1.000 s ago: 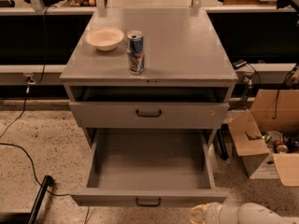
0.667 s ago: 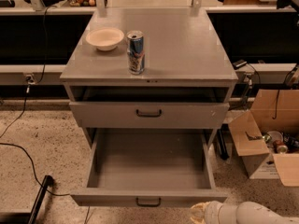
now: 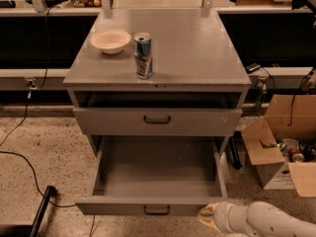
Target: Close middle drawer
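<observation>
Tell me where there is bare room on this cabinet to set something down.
The cabinet top is bare right of the can and behind it; the bowl and can crowd its left half. The middle drawer, pulled out, has a bare tray from wall to wall. The gripper sits by that drawer's front right corner, crowding that side.

A: Where's the gripper (image 3: 209, 217)?
B: At the near edge of the scene, right of centre, its pale yellowish tip pointing left.
A: And the arm (image 3: 269, 221)?
B: White and rounded, lying roughly level, extending toward the near right corner.
</observation>
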`<act>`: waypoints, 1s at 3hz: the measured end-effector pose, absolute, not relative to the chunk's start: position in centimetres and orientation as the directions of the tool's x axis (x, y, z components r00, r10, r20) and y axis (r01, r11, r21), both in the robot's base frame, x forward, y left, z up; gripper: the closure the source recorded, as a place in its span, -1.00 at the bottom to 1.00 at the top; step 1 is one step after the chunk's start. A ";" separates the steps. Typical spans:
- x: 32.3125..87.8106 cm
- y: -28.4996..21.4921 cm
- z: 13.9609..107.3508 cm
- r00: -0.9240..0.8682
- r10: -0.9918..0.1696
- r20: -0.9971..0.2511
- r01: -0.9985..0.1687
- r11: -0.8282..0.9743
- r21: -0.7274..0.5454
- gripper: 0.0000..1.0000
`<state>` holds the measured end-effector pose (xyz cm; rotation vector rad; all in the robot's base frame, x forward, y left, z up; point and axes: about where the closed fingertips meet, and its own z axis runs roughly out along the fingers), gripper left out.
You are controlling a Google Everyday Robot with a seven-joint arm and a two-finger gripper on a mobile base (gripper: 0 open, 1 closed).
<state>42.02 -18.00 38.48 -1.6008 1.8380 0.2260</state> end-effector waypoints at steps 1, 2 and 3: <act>44.6 -17.6 38.6 -0.002 -0.807 -0.590 -0.920 0.232 -0.315 1.00; 47.4 -17.1 38.7 0.012 -0.809 -0.588 -0.913 0.230 -0.336 1.00; 53.2 -17.1 39.6 0.071 -0.793 -0.605 -0.903 0.206 -0.376 1.00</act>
